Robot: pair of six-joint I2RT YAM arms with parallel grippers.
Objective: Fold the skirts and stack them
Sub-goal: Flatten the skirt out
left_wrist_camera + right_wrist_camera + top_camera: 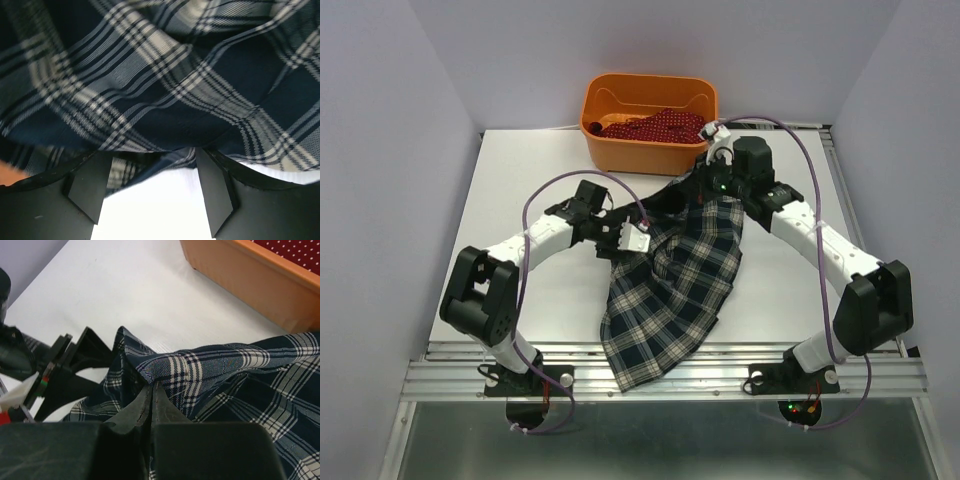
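I'm pinching the tartan skirt [675, 290] with my right gripper [706, 182], jaws pressed together on a bunched fold of its top edge. In the right wrist view the right gripper [151, 402] is closed on that fold, and the tartan skirt [235, 375] is spreading out to the right of it. My left gripper [620, 222] is sitting at the left end of the same top edge, jaws spread wide. In the left wrist view the left gripper [150, 152] is gaping with the tartan skirt [165, 85] hanging across in front of the tips and bare table [155, 210] showing below. I can't tell whether the cloth is touching the pads. The left gripper [75, 355] is also showing in the right wrist view, just left of the skirt's corner. The rest of the tartan skirt is lying on the white table [520, 180], running from the middle toward the near edge, with its hem reaching the near rail between my two arm bases. The red skirt [655, 125] is lying crumpled inside the orange tub [620, 155] at the far edge of the table, just beyond my right gripper. The orange tub [240, 280] and the red skirt [300, 250] are filling the far right corner of the right wrist view, apart from the tartan cloth.
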